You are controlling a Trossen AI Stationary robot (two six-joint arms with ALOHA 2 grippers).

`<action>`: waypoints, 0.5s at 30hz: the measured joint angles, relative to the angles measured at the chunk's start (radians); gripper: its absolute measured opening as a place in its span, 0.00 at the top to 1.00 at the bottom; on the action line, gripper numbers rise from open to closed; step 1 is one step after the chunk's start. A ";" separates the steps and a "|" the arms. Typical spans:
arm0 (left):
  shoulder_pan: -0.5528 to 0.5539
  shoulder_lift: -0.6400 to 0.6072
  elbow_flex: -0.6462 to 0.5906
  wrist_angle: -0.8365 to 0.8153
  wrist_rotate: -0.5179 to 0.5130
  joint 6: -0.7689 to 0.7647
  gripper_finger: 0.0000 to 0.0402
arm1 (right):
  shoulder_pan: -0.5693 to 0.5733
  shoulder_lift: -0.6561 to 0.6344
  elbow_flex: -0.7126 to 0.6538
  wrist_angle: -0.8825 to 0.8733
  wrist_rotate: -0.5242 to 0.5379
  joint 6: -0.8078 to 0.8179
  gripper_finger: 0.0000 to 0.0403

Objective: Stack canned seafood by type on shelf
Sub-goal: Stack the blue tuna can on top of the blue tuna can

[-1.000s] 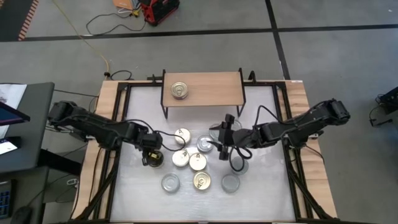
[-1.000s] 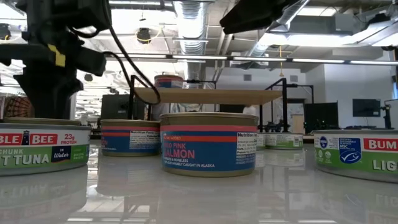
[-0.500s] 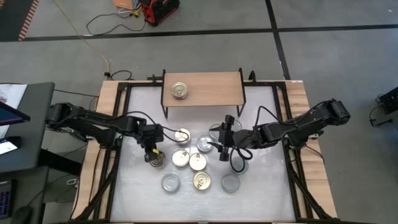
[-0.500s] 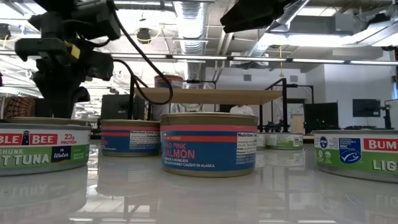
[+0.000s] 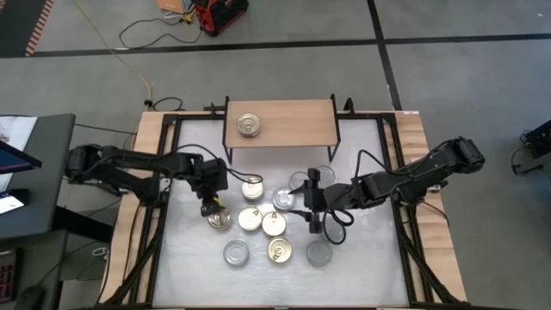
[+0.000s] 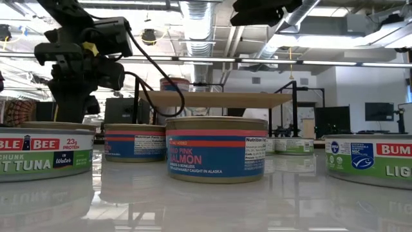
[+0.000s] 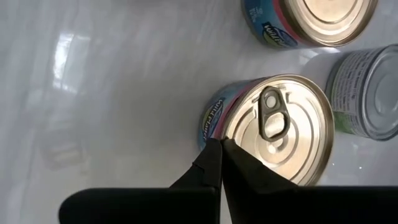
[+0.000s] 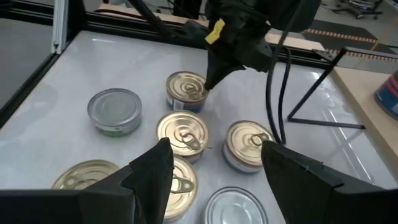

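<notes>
You have one gold-topped can [image 5: 248, 126] on the shelf [image 5: 297, 120] at the far side of the table [image 5: 370, 258]; the other cans sit in a loose cluster on the white top nearer you, gold and silver lids mixed. The left gripper [image 5: 213, 209] hangs over the gold can [image 5: 219, 221] at the cluster's left edge, with its fingers [image 7: 214, 168] pressed together, tips at that can's rim and holding nothing. In my judgement you are lining up a pick and no can is gripped yet. To take this can, the fingers would need to spread wider than the lid, straddle it and come down around its sides. The right gripper [image 5: 312, 211] hovers above the right side of the cluster, fingers [image 8: 152, 171] spread and empty, near a silver can [image 5: 319, 253]. Watch the neighbouring cans: they sit close, so a wide approach could nudge them.
</notes>
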 joint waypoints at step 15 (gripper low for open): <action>0.144 0.000 0.000 -0.021 0.154 0.124 1.00 | 0.017 0.000 0.000 -0.005 0.001 0.000 0.32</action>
